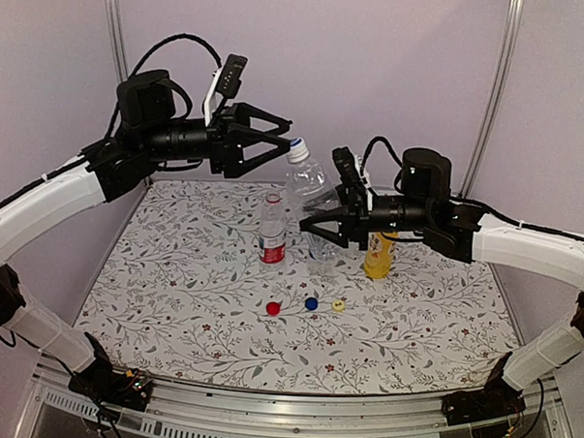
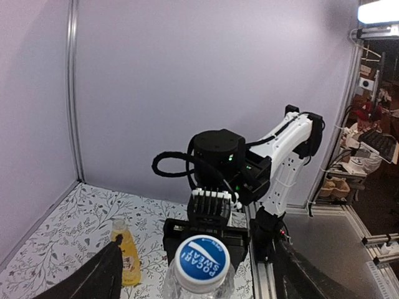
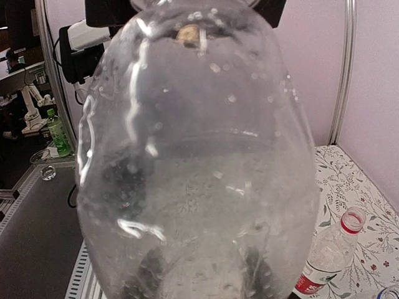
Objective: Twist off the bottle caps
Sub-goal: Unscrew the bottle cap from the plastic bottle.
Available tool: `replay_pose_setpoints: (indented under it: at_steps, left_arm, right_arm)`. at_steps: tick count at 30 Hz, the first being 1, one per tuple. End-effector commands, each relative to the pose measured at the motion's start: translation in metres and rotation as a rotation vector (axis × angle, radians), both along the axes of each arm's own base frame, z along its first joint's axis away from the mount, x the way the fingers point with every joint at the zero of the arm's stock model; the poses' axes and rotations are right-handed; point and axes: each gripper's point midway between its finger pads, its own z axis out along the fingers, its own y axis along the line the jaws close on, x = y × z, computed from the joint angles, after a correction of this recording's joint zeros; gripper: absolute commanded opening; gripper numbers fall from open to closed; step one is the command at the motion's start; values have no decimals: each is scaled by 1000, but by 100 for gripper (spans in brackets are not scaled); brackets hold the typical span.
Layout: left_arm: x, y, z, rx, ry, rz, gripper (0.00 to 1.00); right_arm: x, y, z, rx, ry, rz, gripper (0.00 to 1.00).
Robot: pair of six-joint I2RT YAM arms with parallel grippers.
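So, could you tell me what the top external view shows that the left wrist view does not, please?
Only top external: the red cap, blue cap and yellow cap loose on the table, plus the red-labelled bottle. Only left wrist: the print on the blue-and-white cap of the held bottle. Both: the yellow bottle and the held bottle.

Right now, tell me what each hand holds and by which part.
Right hand grips the clear bottle by its body, lifted. Left hand holds nothing, open around the blue cap.
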Motion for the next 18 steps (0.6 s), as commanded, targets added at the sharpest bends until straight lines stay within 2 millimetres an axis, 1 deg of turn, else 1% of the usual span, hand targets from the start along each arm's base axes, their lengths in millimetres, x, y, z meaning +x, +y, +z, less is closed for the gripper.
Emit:
replay_pose_setpoints:
  at_steps: [1, 8, 18]
  left_arm:
    - [-28, -3, 4, -38, -92, -197, 80]
    - [-32, -9, -1, -50, -88, -262, 74]
    - [-36, -22, -10, -44, -66, -329, 55]
  right_arm:
    - [-21, 0, 20, 56, -27, 136, 41]
    - [-27, 3, 20, 61, -14, 195, 41]
    - [-28, 5, 18, 59, 2, 211, 41]
